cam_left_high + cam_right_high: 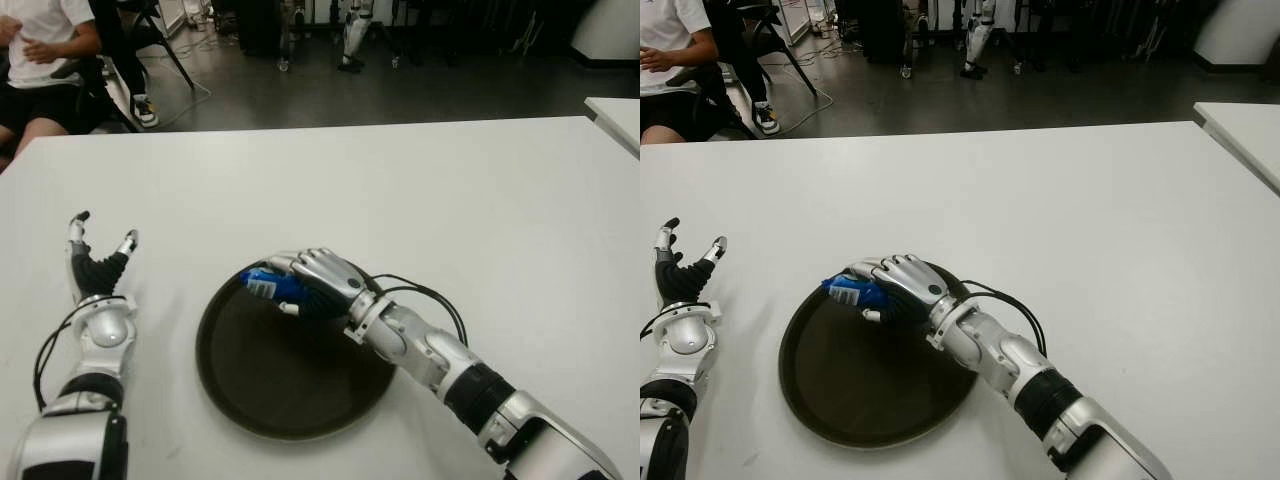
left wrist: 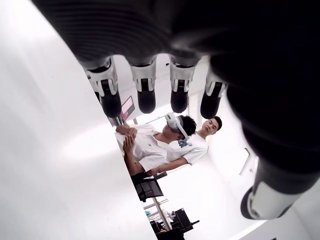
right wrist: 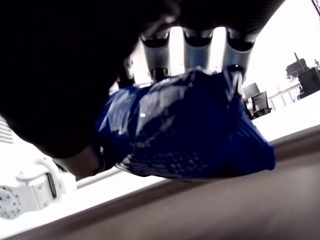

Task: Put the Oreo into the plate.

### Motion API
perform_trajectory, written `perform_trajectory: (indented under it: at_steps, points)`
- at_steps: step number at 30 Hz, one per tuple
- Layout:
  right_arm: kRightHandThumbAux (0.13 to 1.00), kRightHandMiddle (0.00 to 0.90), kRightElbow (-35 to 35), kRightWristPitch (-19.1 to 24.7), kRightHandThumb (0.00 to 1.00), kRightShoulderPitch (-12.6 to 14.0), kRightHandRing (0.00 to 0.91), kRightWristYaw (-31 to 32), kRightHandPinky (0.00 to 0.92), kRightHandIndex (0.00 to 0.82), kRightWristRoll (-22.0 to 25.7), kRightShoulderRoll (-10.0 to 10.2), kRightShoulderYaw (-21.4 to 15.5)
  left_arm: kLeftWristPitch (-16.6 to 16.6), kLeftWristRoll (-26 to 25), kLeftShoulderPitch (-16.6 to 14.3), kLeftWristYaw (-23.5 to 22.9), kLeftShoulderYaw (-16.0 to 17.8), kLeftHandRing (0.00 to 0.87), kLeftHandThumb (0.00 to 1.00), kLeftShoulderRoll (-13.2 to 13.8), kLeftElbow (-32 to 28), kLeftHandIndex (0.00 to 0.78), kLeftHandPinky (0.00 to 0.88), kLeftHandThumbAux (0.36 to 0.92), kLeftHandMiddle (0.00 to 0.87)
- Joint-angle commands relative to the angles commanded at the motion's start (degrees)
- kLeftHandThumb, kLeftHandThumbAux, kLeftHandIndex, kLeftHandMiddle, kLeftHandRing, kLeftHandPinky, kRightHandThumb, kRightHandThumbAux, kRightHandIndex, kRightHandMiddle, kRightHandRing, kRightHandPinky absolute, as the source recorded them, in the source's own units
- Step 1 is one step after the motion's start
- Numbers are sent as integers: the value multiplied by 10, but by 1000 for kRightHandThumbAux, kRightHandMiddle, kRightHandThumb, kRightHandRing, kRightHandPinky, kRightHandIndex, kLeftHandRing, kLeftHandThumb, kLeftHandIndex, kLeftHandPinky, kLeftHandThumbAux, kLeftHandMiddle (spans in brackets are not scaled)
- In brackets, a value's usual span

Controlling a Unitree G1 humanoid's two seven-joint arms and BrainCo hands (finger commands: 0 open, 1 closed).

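A blue Oreo packet point(image 1: 268, 287) is clasped in my right hand point(image 1: 300, 283), whose fingers curl around it. Hand and packet hang just over the far rim of the dark round plate point(image 1: 260, 380) in the middle of the white table. In the right wrist view the blue wrapper point(image 3: 185, 125) fills the palm, with the plate's dark surface point(image 3: 225, 210) close below it. My left hand point(image 1: 98, 268) shows on the table to the left of the plate, fingers spread and holding nothing; the left wrist view shows its straight fingertips point(image 2: 145, 95).
The white table point(image 1: 450, 200) stretches wide to the back and right. A second table's corner point(image 1: 618, 118) shows at the far right. People sit on chairs point(image 1: 40, 60) beyond the table's far left corner.
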Motion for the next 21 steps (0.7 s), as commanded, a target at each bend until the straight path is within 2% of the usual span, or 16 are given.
perform_trajectory:
  at_steps: [8, 21]
  points:
    - [677, 522, -6, -1, 843, -5, 811, 39, 806, 417, -1, -7, 0, 2, 1, 0, -1, 0, 0, 0, -1, -1, 23, 0, 659, 22]
    - [679, 519, -59, 30, 841, -16, 806, 104, 796, 413, -54, -37, 16, 1, -1, 0, 5, 2, 2, 0, -4, -2, 26, 0, 675, 28]
